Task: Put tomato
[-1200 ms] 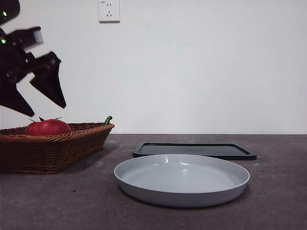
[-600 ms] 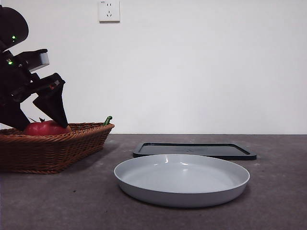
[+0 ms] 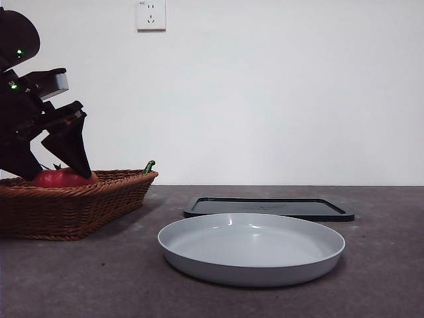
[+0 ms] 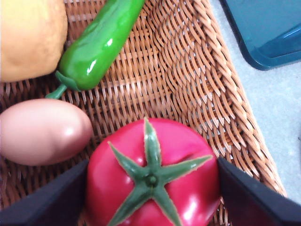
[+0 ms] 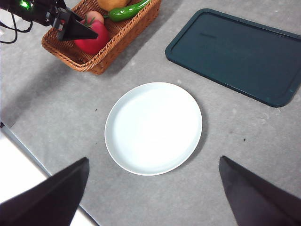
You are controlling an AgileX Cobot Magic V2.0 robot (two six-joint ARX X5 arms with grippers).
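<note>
My left hand is lowered into the wicker basket at the left of the desk, its two jaws spread wide with one on each side of the tomato; the wrist view shows them flanking the fruit at its widest part, but I cannot confirm contact, so I treat the hand as open and not yet gripping. The tomato sits in the near right corner of the basket, calyx up, which is why I approach from above and straddle it. Just beside it lie an egg, a green pepper and a yellow fruit, so the jaws must close without nudging them. My right hand waits open, high above the desk. The grey plate stands empty at mid-desk, the likely destination, with a dark tray beyond it.
</note>
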